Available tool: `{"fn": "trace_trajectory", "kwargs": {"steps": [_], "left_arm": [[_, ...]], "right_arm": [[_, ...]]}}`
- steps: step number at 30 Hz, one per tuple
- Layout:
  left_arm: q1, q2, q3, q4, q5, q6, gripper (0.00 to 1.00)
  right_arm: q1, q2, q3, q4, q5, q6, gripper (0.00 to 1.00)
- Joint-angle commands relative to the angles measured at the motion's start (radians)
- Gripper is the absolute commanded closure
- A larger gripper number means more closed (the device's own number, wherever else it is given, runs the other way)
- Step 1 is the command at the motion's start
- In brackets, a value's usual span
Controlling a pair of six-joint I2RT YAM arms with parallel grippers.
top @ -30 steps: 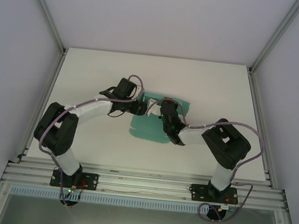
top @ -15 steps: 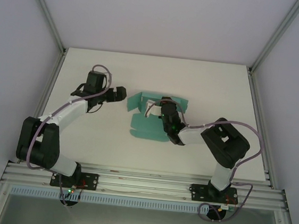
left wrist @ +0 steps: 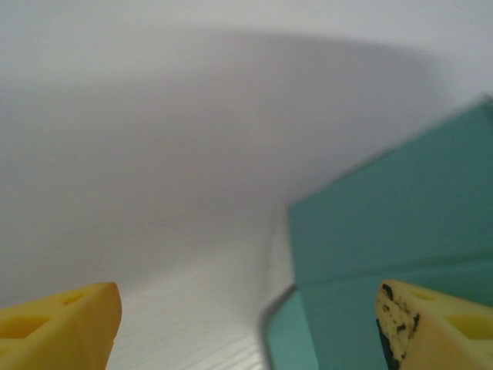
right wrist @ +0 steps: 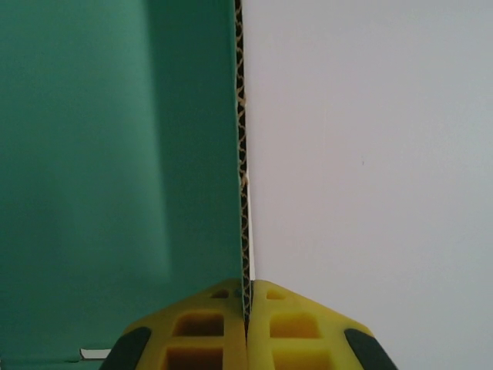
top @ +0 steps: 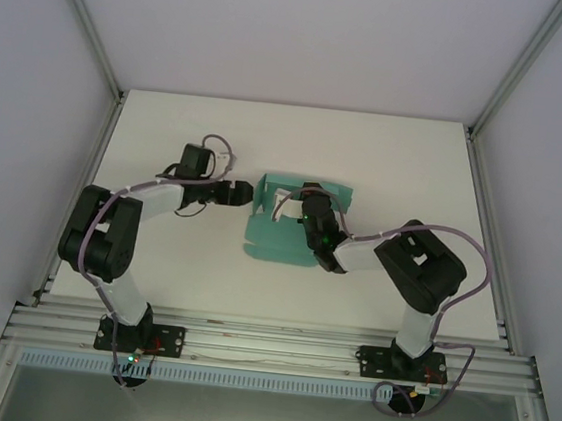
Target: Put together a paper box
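Observation:
The teal-green paper box (top: 276,235) lies mid-table as a partly folded sheet, its far flaps raised. My right gripper (top: 307,207) is shut on an upright flap. In the right wrist view the corrugated card edge (right wrist: 244,154) runs straight down between the closed yellow fingertips (right wrist: 208,324). My left gripper (top: 243,195) sits just left of the sheet's far-left corner, open. Its yellow fingertips (left wrist: 65,324) stand wide apart in the left wrist view. A raised teal flap (left wrist: 393,231) stands ahead on the right, reaching the right fingertip, and bare table lies between the tips.
The white table (top: 168,138) is bounded by grey walls and aluminium frame posts (top: 86,150). The right arm's elbow (top: 421,265) rests right of the sheet. A metal rail (top: 267,345) runs along the near edge.
My left gripper pulled away from the card to the far left, then swung back to its left edge. The right gripper has kept its hold.

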Motion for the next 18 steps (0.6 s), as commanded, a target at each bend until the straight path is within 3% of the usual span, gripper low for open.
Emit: {"fn": "trace_trajectory", "kwargs": {"steps": [1,12,18], "left_arm": [[-0.044,-0.010,-0.015,0.101,0.036,0.072,0.18],[-0.154,0.010,-0.078,0.280,-0.201,0.096,0.33],[-0.193,0.052,-0.081,0.375,-0.235,0.119,0.35]], "right_arm": [[0.004,0.017,0.011,0.017,0.030,0.021,1.00],[0.015,-0.021,-0.017,-0.049,0.026,0.080,1.00],[0.016,-0.043,-0.018,-0.155,-0.019,0.121,1.00]]}}
